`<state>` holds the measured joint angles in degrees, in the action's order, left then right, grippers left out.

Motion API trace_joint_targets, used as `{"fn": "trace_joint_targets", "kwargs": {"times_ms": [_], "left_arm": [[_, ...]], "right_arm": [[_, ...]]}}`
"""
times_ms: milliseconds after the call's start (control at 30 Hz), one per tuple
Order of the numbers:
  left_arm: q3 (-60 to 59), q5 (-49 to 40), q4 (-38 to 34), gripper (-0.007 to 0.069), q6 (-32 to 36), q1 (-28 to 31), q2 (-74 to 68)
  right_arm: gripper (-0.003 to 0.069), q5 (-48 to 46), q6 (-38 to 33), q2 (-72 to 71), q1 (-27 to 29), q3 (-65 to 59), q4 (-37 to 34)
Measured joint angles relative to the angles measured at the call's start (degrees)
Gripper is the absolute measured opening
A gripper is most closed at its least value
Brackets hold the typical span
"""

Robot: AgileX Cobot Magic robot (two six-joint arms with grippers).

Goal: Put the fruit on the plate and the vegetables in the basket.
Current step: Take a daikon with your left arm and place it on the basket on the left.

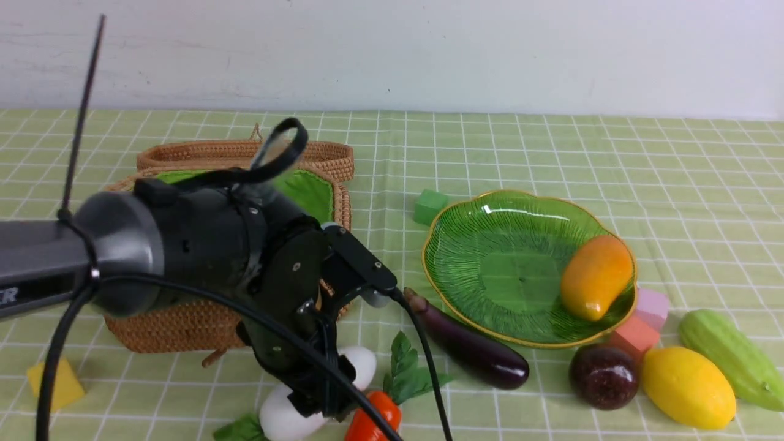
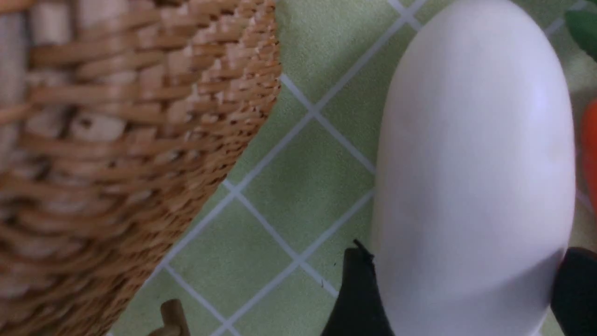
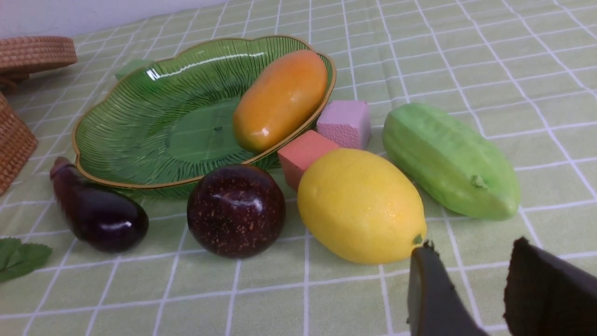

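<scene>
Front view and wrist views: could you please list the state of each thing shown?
basket: lid open
plate: holds mango only
mango: on plate
left tool: closed on radish
right tool: open, empty
radish: gripped by left tool
carrot: on cloth
eggplant: on cloth
gourd: on cloth
lemon: on cloth
purple ball: on cloth

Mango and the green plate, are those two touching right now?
Touching. The right wrist view shows the mango lying inside the plate, its side leaning on the gold rim with no gap between them.
</scene>
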<state>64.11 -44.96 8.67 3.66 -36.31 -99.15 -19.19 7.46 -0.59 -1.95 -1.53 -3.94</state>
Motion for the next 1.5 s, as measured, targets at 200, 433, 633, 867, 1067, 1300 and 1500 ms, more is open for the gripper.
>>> {"fn": "trace_joint_targets", "kwargs": {"times_ms": [200, 433, 633, 867, 1067, 1300, 1500], "left_arm": [[0.24, 0.93, 0.8, 0.0534, 0.2, 0.0, -3.44], [0.79, 0.56, 0.89, 0.0522, 0.27, 0.0, -4.5], [0.54, -0.47, 0.04, 0.0522, 0.29, 0.0, -3.16], [0.83, -6.81, -1.95, 0.0522, 0.29, 0.0, 11.06], [3.2, -5.01, 1.0, 0.0522, -1.18, 0.0, 25.2], [3.75, 4.85, 18.89, 0.0522, -12.56, 6.77, 28.6], [3.75, 11.79, 24.13, 0.0522, -17.59, 18.46, 19.65]], "right_arm": [[0.0242, 0.06, 0.0, 0.0, 0.0, 0.0, 0.0], [0.0242, 0.06, 0.0, 0.0, 0.0, 0.0, 0.0], [0.0242, 0.06, 0.0, 0.0, 0.0, 0.0, 0.0], [0.0242, 0.01, 0.0, 0.0, 0.0, 0.0, 0.0], [0.0242, 0.01, 0.0, 0.0, 0.0, 0.0, 0.0], [0.0242, 0.01, 0.0, 0.0, 0.0, 0.0, 0.06], [0.0242, 0.01, 0.0, 0.0, 0.0, 0.0, 0.18]]}}
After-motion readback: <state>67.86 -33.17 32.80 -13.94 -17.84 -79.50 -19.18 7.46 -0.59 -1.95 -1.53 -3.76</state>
